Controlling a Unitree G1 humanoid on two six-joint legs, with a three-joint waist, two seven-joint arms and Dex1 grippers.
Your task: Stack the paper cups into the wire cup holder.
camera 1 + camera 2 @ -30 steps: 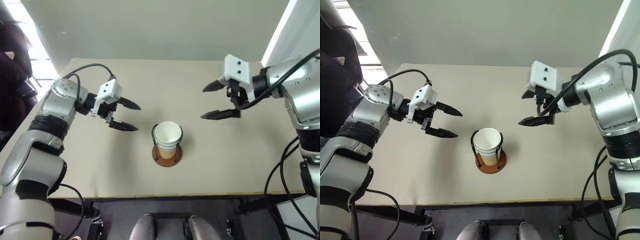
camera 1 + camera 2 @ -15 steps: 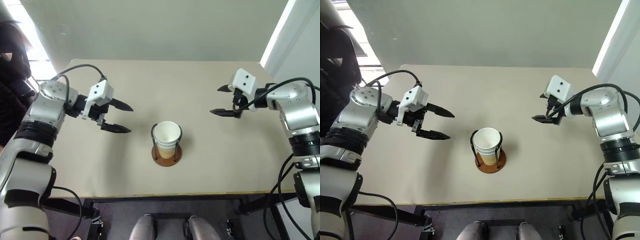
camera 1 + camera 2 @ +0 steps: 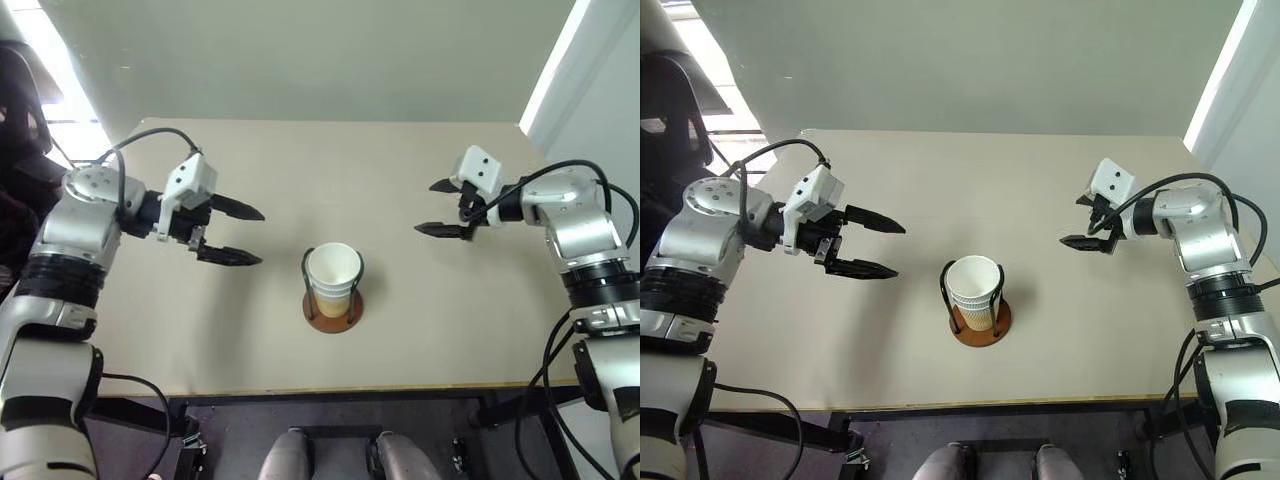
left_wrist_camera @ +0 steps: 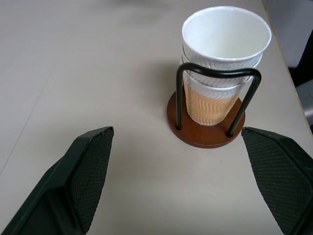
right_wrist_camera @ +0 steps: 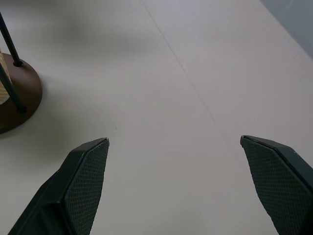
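Both hands spread empty, left hand, right hand; ridged paper cups nested inside wire cup holder.

Readable text: none on any surface.
Paper cups: plain white rims and insides, a tan zigzag pattern outside, no print or brand.
Wire cup holder: bare brown base, no label.
Table: plain beige top under the holder, no markings.
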